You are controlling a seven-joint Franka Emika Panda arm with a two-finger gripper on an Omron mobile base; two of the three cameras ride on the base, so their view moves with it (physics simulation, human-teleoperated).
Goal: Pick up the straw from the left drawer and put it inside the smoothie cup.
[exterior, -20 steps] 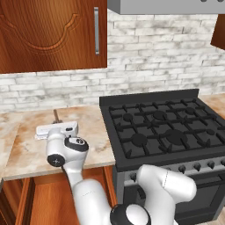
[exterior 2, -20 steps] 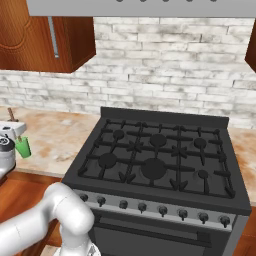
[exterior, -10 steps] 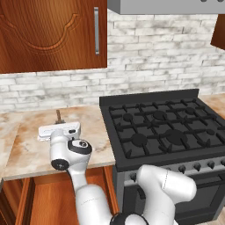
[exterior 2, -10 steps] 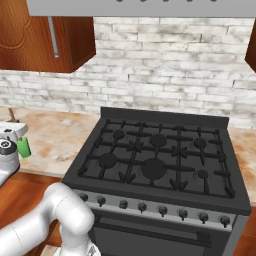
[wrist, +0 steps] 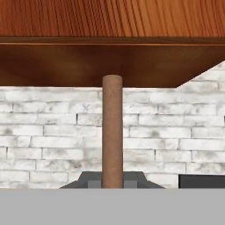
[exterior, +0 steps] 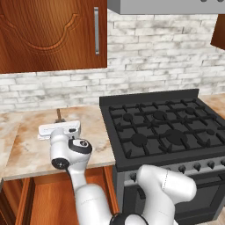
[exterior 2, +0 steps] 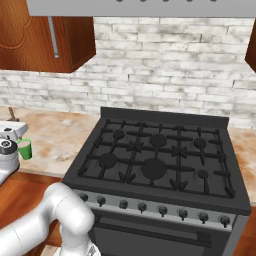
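While the two-finger gripper point(wrist: 112, 184) stays clenched on the thin brownish-red straw point(wrist: 112, 132), white brick wall rises behind the beige marbled worktop point(exterior: 30, 154). The small bright green cup point(exterior 2: 24, 149) stands near that worktop's front edge, left of the black gas stove point(exterior 2: 160, 160).

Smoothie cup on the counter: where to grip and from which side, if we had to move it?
Judging roughly: the smoothie cup stands upright, tapered and open on top, so pinch across its green wall near the rim, coming level from the stove side; the gripper, shut on the straw, crowds the other.
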